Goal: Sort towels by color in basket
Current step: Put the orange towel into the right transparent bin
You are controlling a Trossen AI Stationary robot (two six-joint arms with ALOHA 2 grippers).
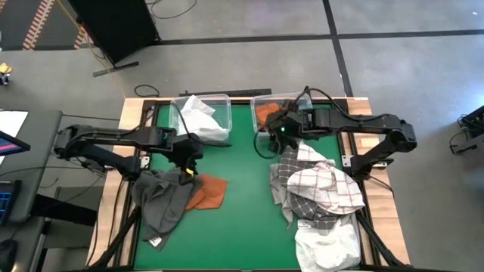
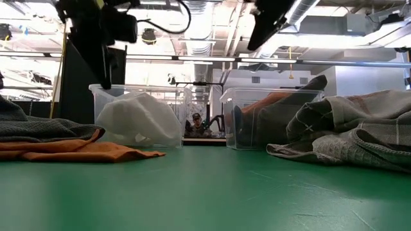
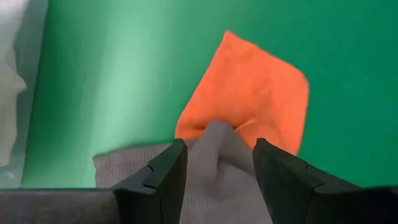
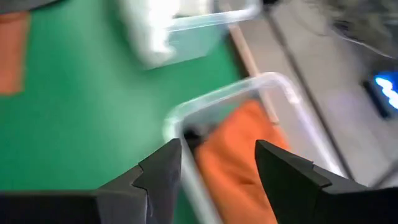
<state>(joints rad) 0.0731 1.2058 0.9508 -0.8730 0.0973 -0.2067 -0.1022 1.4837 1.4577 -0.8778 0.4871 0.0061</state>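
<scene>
The left pincer [image 3: 214, 168] is open and empty above a soft dark grey towel [image 3: 217, 158] just over the flat orange towel [image 3: 249, 99] on the green tabletop [image 1: 242, 151]. The right pincer [image 4: 217, 165], fingers apart and empty, is hanging over the clear plastic bin [image 4: 273, 84].

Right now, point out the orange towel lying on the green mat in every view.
High view: orange towel left of centre, partly under the dark grey towel.
Low view: flat at far left, below grey cloth.
Left wrist view: centre, beyond the left tool.
Right wrist view: a strip at the edge.
Shared landmark: green mat.
</scene>
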